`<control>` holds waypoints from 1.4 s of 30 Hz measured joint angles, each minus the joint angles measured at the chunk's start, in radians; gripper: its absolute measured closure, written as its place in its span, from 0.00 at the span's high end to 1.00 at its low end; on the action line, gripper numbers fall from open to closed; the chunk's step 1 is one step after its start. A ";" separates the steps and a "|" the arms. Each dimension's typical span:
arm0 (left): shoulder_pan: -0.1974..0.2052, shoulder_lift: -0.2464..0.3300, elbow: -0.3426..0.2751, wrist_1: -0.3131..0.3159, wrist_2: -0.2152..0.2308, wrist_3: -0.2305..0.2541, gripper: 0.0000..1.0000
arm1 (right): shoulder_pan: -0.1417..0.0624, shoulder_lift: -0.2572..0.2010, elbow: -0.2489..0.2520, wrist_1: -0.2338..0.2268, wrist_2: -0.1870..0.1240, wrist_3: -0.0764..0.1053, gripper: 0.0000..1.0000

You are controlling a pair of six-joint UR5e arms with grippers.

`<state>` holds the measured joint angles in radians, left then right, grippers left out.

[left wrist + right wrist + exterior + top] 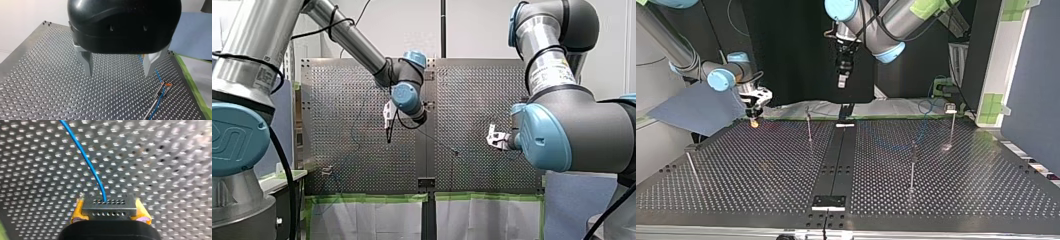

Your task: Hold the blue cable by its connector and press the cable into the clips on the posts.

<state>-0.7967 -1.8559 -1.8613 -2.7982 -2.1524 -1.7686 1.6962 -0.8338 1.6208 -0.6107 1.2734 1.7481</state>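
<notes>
The blue cable (pixel 85 157) is thin, light and bendy, so I think it would flop if held in the middle. The hard little connector (pixel 109 207) at its end is the best place to hold. My right arm's jaws are squeezed tight on that connector, at the upper left of the top view. My left arm's jaws are wide apart and hold nothing. The cable runs over the table (pixel 37 75) just ahead of them, by a clip (pixel 168 85).
</notes>
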 joint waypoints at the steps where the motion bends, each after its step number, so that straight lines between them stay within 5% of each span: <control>1: 0.000 0.007 -0.007 0.000 0.000 0.000 1.00 | -0.001 -0.007 0.000 0.001 0.001 0.002 0.00; 20: 0.000 0.178 -0.178 0.003 0.000 0.003 1.00 | 0.004 -0.145 0.001 0.057 0.026 -0.002 0.00; 32: -0.003 0.297 -0.247 0.005 -0.007 0.015 1.00 | 0.025 -0.151 0.018 0.050 0.026 0.010 0.00; 42: -0.003 0.312 -0.248 0.005 -0.013 0.017 1.00 | 0.026 -0.151 0.018 0.045 0.025 0.016 0.00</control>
<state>-0.7996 -1.5440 -2.1088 -2.7936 -2.1650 -1.7518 1.7219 -0.9843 1.6393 -0.5661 1.2980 1.7642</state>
